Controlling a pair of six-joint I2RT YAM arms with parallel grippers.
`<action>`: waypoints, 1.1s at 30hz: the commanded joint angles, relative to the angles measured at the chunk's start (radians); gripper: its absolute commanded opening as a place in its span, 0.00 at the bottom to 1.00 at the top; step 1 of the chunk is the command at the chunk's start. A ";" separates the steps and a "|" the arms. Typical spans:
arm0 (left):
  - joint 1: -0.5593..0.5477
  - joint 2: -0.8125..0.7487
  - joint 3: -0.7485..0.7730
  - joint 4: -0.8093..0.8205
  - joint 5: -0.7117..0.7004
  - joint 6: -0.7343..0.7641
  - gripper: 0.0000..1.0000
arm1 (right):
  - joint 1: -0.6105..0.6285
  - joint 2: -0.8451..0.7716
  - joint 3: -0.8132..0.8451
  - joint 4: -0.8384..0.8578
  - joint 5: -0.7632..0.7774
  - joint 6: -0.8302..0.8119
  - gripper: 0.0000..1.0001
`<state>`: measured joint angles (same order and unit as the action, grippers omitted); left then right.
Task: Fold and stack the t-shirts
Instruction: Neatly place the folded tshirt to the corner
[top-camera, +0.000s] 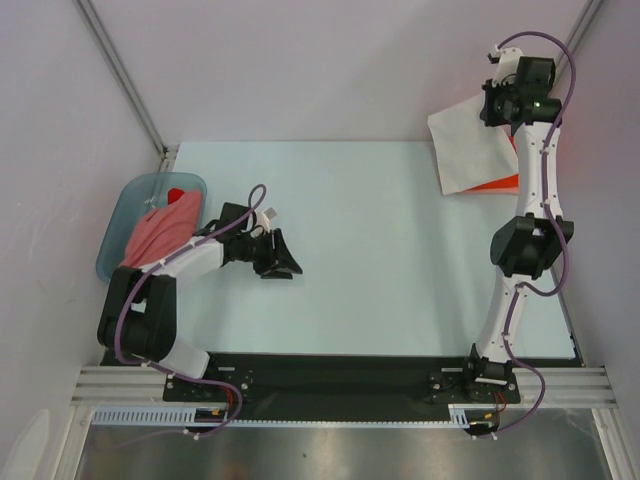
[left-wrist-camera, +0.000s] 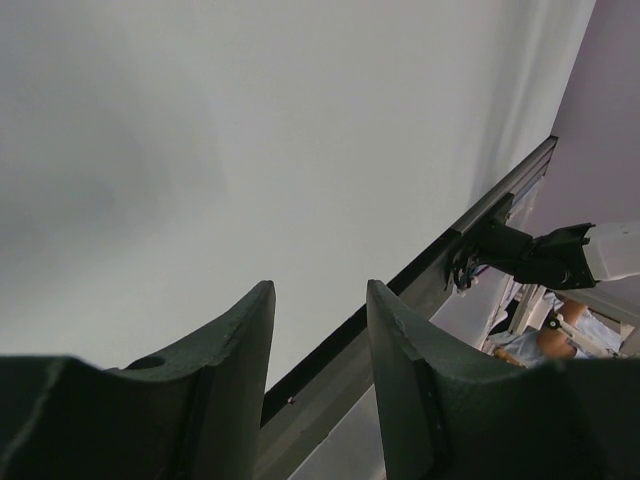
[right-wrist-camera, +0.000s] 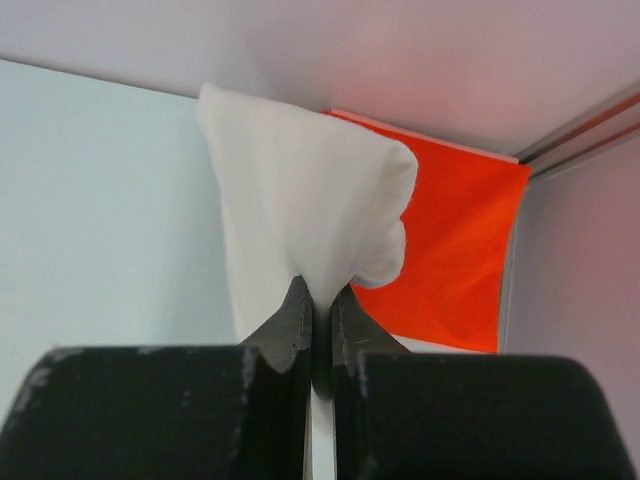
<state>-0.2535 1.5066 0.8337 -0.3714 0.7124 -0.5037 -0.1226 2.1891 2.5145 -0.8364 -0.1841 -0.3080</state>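
Observation:
My right gripper (top-camera: 497, 108) is at the far right corner, shut on a fold of the white t-shirt (top-camera: 470, 145), which hangs lifted over the bright orange-red t-shirt (top-camera: 497, 183) lying flat beneath it. In the right wrist view the gripper (right-wrist-camera: 320, 295) pinches the white cloth (right-wrist-camera: 300, 200), with the orange-red tee (right-wrist-camera: 455, 250) behind. Salmon-pink and red tees (top-camera: 160, 232) lie heaped in the blue-grey basin (top-camera: 120, 225) at the left. My left gripper (top-camera: 283, 258) is open and empty over the table, right of the basin; in the left wrist view (left-wrist-camera: 320, 300) its jaws stand apart.
The pale table (top-camera: 370, 250) is bounded by white walls at the back and sides. A metal rail (left-wrist-camera: 500, 200) runs along the table's edge. My right arm's elbow (top-camera: 530, 245) stands over the right side of the table.

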 joint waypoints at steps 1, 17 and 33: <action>-0.007 0.007 0.038 -0.004 0.029 0.022 0.48 | -0.006 0.006 0.047 0.045 -0.014 -0.009 0.00; -0.006 0.030 0.053 -0.006 0.032 0.022 0.47 | -0.038 0.083 0.073 0.097 -0.025 -0.008 0.00; -0.004 0.073 0.087 -0.014 0.027 0.019 0.47 | -0.107 0.187 0.076 0.270 -0.009 0.049 0.00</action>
<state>-0.2535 1.5738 0.8780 -0.3874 0.7158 -0.4965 -0.2070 2.3642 2.5443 -0.6933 -0.1989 -0.2871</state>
